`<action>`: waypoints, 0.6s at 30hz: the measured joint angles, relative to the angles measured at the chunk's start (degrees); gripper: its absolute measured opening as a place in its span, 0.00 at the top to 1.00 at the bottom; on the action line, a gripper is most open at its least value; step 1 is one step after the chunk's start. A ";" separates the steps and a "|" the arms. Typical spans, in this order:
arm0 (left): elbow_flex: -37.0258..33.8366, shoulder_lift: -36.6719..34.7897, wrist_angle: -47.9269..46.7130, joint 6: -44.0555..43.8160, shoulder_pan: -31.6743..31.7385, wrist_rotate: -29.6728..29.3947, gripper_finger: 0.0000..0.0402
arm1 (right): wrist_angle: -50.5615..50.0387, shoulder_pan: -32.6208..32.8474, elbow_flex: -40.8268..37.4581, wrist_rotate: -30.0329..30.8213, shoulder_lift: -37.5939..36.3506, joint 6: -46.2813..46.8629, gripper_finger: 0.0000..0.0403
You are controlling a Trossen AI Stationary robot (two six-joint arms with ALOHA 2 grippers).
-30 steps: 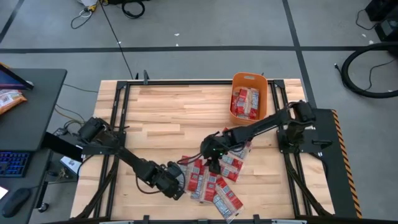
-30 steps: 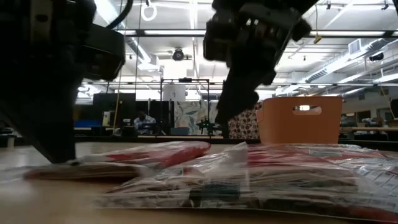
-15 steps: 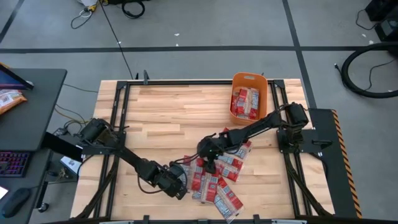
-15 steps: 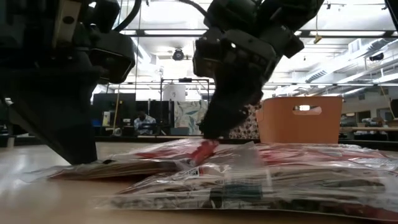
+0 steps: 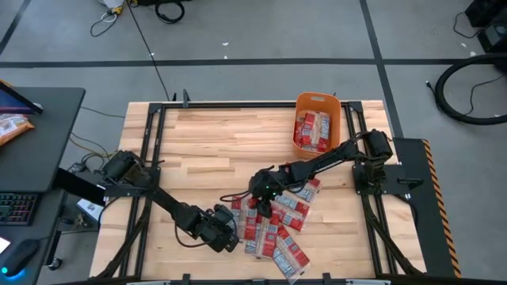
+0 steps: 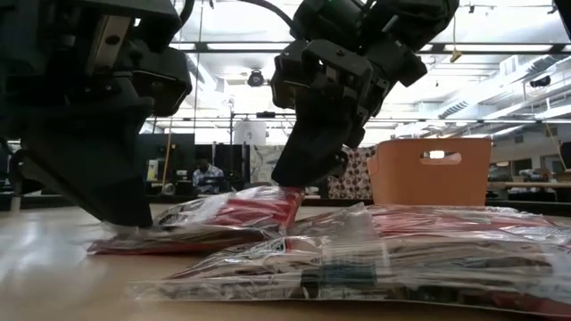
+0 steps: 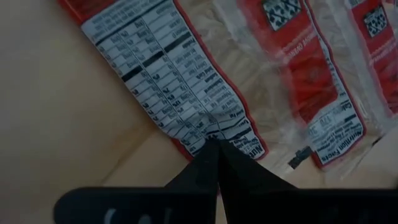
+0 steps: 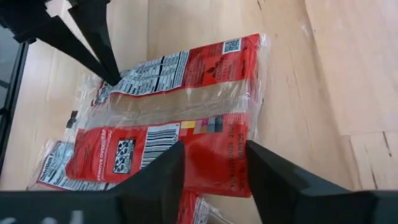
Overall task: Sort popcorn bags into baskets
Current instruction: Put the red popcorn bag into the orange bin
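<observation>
**A:** so what's being held on the left side atm?

**B:** The corner of one popcorn bag (image 7: pixel 186 93) is being pinched by the left gripper (image 5: pixel 225 226), down at the front of the wooden surface (image 5: pixel 206 150). Its fingers (image 7: pixel 211 165) are being kept together right on the edge with the nutrition label. The bag is being kept low, one end lifted a bit off the surface in the low view.

**A:** and the right one?

**B:** The right gripper (image 5: pixel 262 198) is being held over the same bag, at its other end. Its fingers (image 8: pixel 158 180) are being kept apart, straddling the red end of the packet; nothing is being clamped there as far as can be told.

**A:** rest of the stuff?

**B:** More popcorn bags (image 5: pixel 281 229) are lying scattered just beside the grippers toward the front edge, some overlapping. A few are being kept in the orange basket (image 5: pixel 318 100) at the back of the surface, well apart from the pile.
</observation>
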 joint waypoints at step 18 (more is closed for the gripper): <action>-0.21 -1.97 -0.60 -2.39 0.45 0.78 0.97 | -3.77 -0.19 0.02 1.54 -0.16 -0.07 0.97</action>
